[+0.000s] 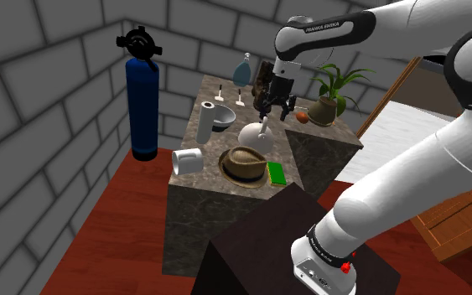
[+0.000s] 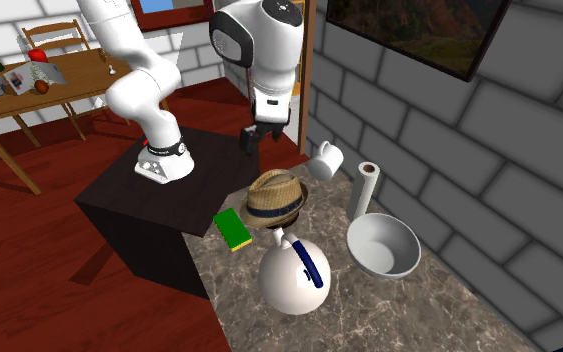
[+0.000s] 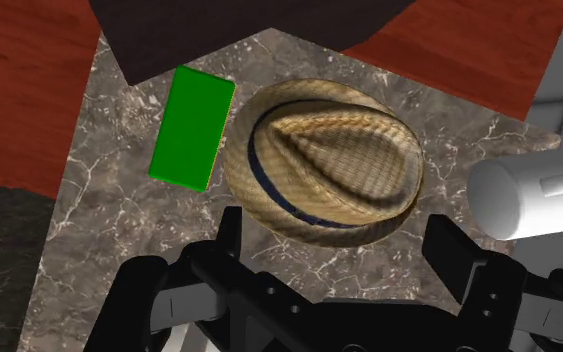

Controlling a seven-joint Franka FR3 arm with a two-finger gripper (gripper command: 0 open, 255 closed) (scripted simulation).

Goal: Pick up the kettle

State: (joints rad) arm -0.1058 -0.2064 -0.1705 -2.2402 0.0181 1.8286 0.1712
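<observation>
The white kettle (image 2: 291,275) sits on the marble counter (image 2: 389,310) just beside the straw hat (image 2: 274,200), on the side away from the stand (image 2: 129,210). The gripper (image 3: 337,250) hangs above the hat, fingers spread, gripping nothing.

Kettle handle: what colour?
Dark blue handle on the white kettle; clearest in the second exterior view.

Reaches out with the white arm (image 1: 393,180), bent at the elbow, wrist turned down. Points the black gripper (image 1: 276,113) straight downward, hanging in the air. Holds the two fingers (image 3: 231,235) wide apart, with nothing clasped between them.
</observation>
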